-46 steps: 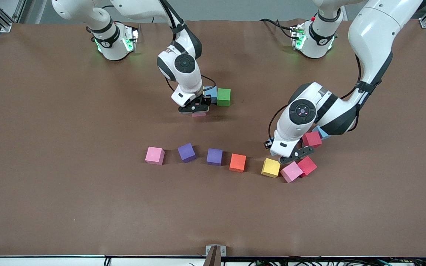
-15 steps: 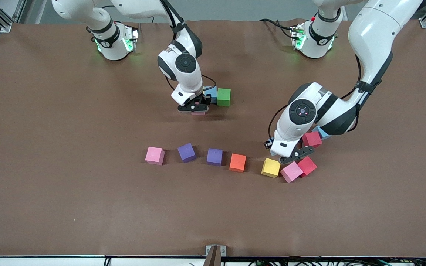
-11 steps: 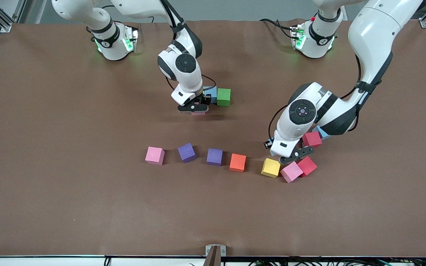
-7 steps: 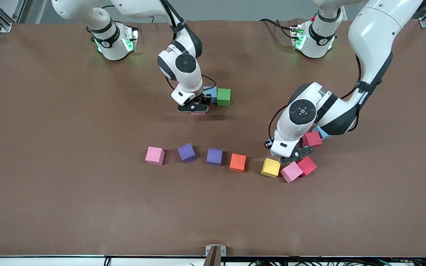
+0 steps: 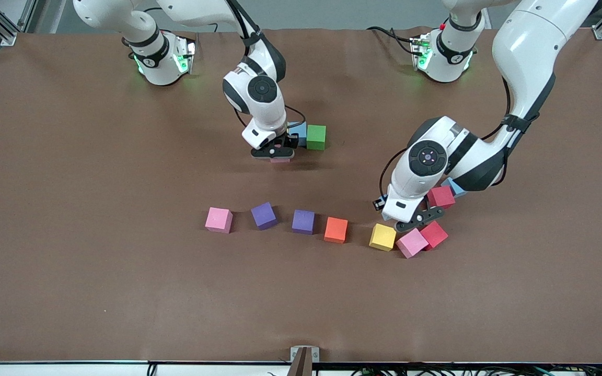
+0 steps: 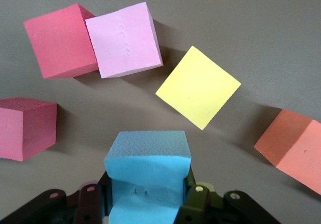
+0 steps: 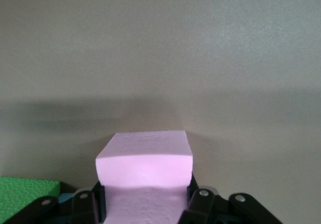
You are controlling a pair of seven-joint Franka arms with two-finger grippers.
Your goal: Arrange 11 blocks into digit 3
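My right gripper (image 5: 275, 153) (image 7: 145, 204) is shut on a pink block (image 7: 145, 158) (image 5: 280, 161), low over the table beside a light blue block (image 5: 298, 130) and a green block (image 5: 316, 137) (image 7: 25, 196) that touch. My left gripper (image 5: 417, 218) (image 6: 147, 199) is shut on a light blue block (image 6: 148, 158), which the hand hides in the front view. It sits among a yellow block (image 5: 382, 236) (image 6: 198, 87), a pink block (image 5: 412, 243) (image 6: 124, 39) and two red cubes (image 5: 434, 234) (image 5: 441, 197). No digit 3 shows.
A loose row lies nearer the front camera: a pink block (image 5: 219, 219), two purple blocks (image 5: 264, 215) (image 5: 303, 221) and an orange block (image 5: 336, 230) (image 6: 293, 146). Another light blue block (image 5: 456, 187) peeks out from under the left arm, beside a red cube.
The right gripper has edged the pink block slightly to the left in the front view. Over the last second nothing has visibly moved.
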